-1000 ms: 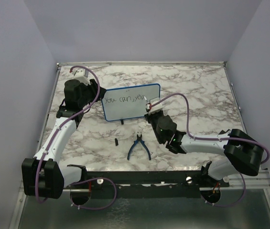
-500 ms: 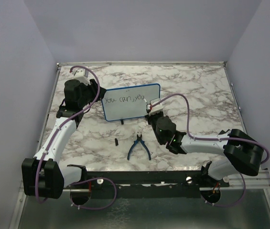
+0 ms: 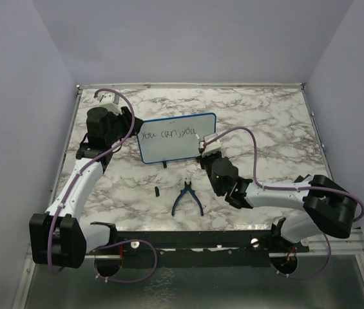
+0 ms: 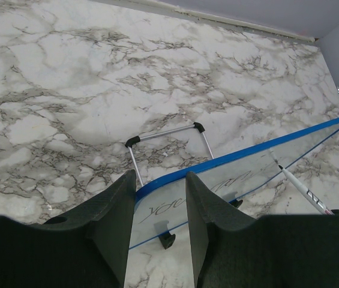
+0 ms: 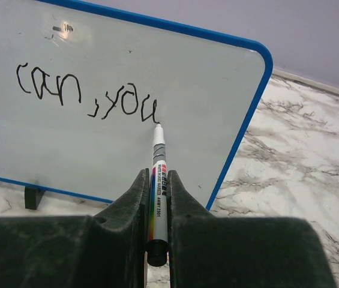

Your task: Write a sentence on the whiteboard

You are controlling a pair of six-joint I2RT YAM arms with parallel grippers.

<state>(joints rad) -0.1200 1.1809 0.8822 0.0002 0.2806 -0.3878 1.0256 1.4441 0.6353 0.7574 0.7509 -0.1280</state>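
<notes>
The right fingers [image 5: 157, 180] pinch a marker [image 5: 158, 147], its tip touching the whiteboard [image 3: 169, 152] right after the sentence [image 5: 121, 105], which ends "you". The left fingers [image 4: 160, 207], partly open, clasp the board's left edge. The board stands mid-bench [image 3: 265, 129].

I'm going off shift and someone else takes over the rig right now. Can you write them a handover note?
Left claw: closed on the whiteboard at its left edge, steadying it.
Right claw: shut on the marker, tip against the board at the end of the last "u".
Done: the sentence reads "you can, you" at this point.
Left: finish the line; blank space remains to its right.
</notes>
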